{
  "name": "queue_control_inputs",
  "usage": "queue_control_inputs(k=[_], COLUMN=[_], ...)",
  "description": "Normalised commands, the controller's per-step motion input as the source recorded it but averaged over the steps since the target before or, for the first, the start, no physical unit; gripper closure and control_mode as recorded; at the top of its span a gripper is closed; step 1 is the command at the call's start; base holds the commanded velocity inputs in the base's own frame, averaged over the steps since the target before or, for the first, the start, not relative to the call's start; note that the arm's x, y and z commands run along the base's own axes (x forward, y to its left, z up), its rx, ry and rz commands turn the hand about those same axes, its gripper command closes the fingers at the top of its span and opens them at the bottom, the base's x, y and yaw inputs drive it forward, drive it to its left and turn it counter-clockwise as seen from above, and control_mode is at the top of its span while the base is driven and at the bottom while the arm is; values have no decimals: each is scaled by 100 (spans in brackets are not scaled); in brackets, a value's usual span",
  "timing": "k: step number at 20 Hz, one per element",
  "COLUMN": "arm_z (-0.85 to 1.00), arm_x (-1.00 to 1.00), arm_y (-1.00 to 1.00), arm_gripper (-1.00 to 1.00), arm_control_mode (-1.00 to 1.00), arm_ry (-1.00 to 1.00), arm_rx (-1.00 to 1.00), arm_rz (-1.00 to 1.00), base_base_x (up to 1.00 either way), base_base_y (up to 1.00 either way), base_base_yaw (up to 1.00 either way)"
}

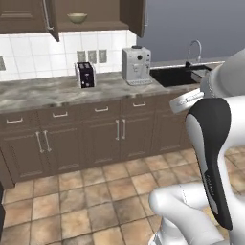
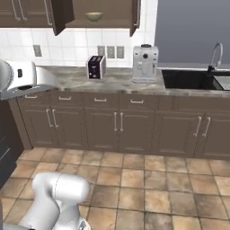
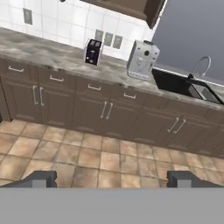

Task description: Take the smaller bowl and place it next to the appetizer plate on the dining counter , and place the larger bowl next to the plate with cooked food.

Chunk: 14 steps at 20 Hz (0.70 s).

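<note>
wide apart, the two dark fingertips of the hand point(image 3: 112, 179) stand at the bottom of the hand view with nothing between them, held over the tan tiled floor point(image 3: 87, 153) and facing a run of dark brown base cabinets point(image 3: 100, 111).

the surface point(image 1: 48, 91) above those cabinets is a grey-brown marbled stone top running along a white tiled wall point(image 1: 24, 52). a black toaster point(image 1: 85, 75) stands upright on it, and a silver-white coffee machine point(image 1: 136, 65) stands well apart to its right. past the coffee machine a dark sink point(image 1: 179, 75) is let into the surface, with a curved chrome faucet point(image 1: 193, 50) behind it. three wall outlets point(image 1: 92, 56) sit on the tiles between the toaster and the coffee machine. to the right of the tiles the wall is plain grey-blue.

upper cabinets hang above the surface, and one has both doors swung open. inside it, on the shelf, sits the smaller bowl point(image 1: 77, 18), olive-yellow with a pale rim. it stands upright with its mouth facing up; being round, it has no long axis to tell. it is above and a little left of the toaster in the left base view, and directly above it in the right base view.
</note>
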Motion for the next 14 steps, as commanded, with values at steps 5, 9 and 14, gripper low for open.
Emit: queue_control_inputs(k=[5,9,14], arm_z=[0,0,0], arm_x=[0,0,0], arm_y=[0,0,0], arm_gripper=[-100,-100,-100], arm_control_mode=[100,100,100], arm_ry=[0,0,0], arm_rx=[0,0,0], arm_rz=[0,0,0], base_base_x=[100,100,100], base_base_y=[13,17,22], base_base_yaw=[0,0,0])
